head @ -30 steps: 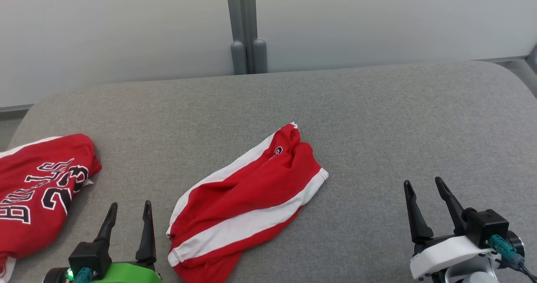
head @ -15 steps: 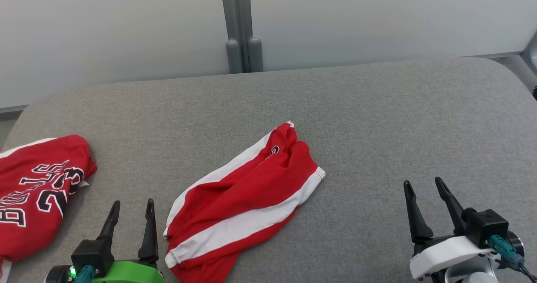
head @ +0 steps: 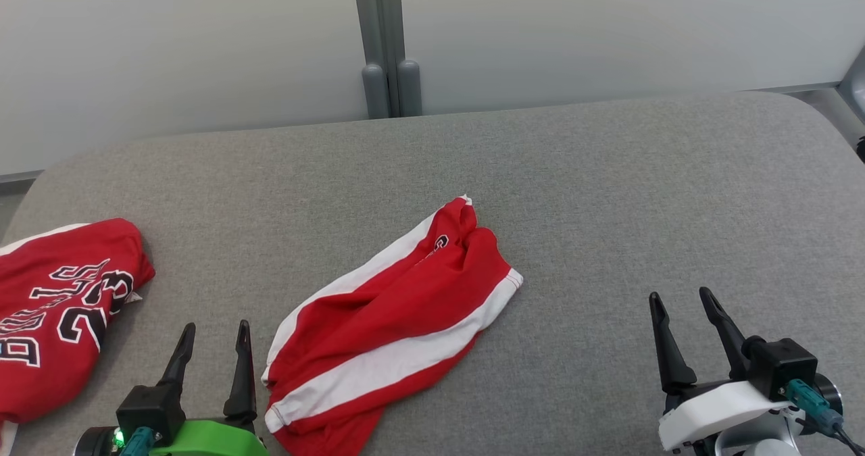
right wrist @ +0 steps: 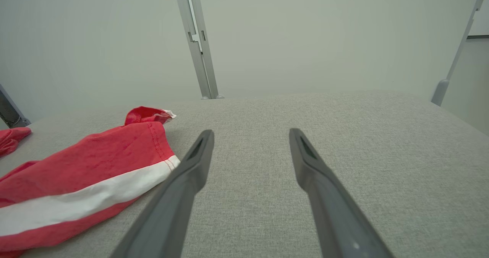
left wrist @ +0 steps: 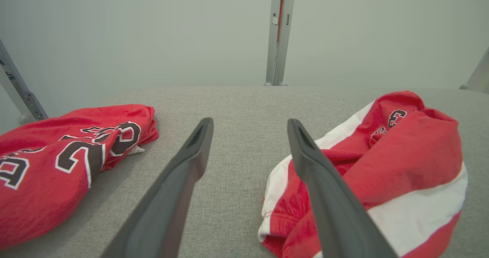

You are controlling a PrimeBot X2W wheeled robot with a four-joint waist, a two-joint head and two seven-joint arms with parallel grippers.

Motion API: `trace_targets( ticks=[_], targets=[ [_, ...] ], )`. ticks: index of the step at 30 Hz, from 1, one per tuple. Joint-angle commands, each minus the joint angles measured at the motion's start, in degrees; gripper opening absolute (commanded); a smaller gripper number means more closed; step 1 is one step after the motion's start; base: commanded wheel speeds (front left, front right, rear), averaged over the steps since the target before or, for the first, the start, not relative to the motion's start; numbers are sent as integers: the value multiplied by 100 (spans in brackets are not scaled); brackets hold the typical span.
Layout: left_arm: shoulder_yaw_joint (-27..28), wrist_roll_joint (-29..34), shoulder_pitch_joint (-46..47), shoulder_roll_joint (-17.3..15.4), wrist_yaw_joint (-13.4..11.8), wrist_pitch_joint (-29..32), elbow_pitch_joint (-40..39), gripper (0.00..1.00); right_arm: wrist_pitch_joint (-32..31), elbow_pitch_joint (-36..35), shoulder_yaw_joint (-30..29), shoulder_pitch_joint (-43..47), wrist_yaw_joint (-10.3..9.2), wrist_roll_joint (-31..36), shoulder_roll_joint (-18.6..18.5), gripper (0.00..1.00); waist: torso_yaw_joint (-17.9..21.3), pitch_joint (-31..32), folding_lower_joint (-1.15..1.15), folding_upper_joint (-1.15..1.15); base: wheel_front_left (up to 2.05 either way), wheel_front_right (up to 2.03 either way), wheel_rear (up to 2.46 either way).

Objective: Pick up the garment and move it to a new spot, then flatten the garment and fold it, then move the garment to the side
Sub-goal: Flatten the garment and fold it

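Crumpled red garment [head: 392, 327] lies between left gripper [head: 215, 331] and right gripper [head: 679, 297], both spread.

- We are looking down at a grey upholstered surface [head: 608, 192] with rounded corners.
- Crumpled red-and-white shorts [head: 405, 307] are lying near its middle.
- A red Bulls jersey [head: 61, 307] is lying at its left edge.

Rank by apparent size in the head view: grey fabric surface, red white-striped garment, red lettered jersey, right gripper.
Largest first:
grey fabric surface
red white-striped garment
red lettered jersey (cropped by frame, ranking unsure)
right gripper
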State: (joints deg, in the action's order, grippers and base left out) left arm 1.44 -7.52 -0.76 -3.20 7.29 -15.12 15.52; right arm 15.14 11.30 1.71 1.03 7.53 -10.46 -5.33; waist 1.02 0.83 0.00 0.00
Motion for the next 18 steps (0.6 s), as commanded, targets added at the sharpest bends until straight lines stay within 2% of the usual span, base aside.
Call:
trace_targets(
  ticks=[1, 11, 18],
  targets=[
    [13, 18, 81, -4, 20, -5, 22, 100, 1, 14, -11, 22, -8, 7, -2, 100, -4, -1, 0, 0, 0, 0, 0],
    [-13, 45, 96, 3, 24, -5, 38, 100, 1, 44, 48, -124, -8, -9, 11, 100, -53, -45, 0, 0, 0, 0, 0],
    [-504, -21, -111, -126, 21, -5, 165, 100, 1, 220, 309, -461, -8, -35, -99, 100, -274, -94, 0, 0, 0, 0, 0]
  ],
)
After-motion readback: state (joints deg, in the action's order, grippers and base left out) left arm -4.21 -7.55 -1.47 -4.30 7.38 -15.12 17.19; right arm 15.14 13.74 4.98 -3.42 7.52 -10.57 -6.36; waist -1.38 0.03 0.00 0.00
